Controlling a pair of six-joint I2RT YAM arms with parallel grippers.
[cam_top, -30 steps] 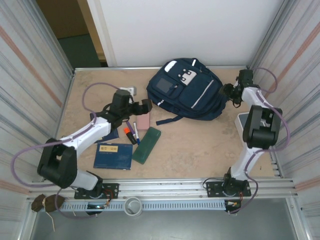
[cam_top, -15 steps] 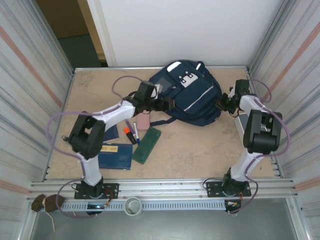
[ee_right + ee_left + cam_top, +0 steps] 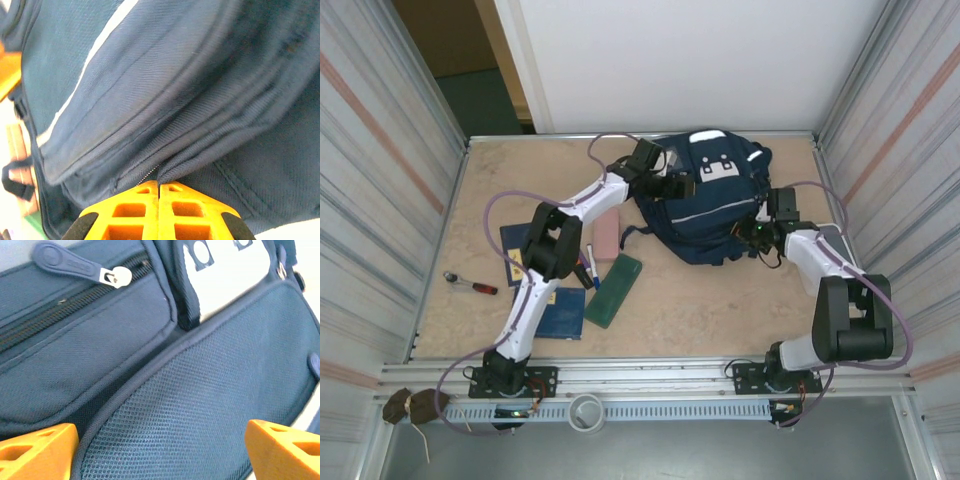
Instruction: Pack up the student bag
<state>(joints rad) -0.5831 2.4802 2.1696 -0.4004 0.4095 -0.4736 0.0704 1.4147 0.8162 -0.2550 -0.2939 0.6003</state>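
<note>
The student bag (image 3: 705,205), a navy backpack with a white patch (image 3: 716,167), stands bunched at the back middle of the table. My left gripper (image 3: 670,180) is against its upper left side. In the left wrist view its orange fingertips (image 3: 37,450) stand wide apart and open, with the bag's mesh pocket (image 3: 200,405) between them and a zipper pull (image 3: 75,262) above. My right gripper (image 3: 757,232) is at the bag's right side. In the right wrist view the right gripper (image 3: 159,186) is shut on a fold of bag fabric (image 3: 200,150) beside a zipper seam.
Left of the bag lie a pink block (image 3: 606,235), a green case (image 3: 613,290), markers (image 3: 585,265) and a dark blue notebook (image 3: 548,312). A red-handled tool (image 3: 470,284) lies near the left curtain. Striped curtains close in both sides.
My left arm swung from the items on the left up to the bag. The right gripper shut on the bag and drew back; the bag turned and shifted right and nearer.
</note>
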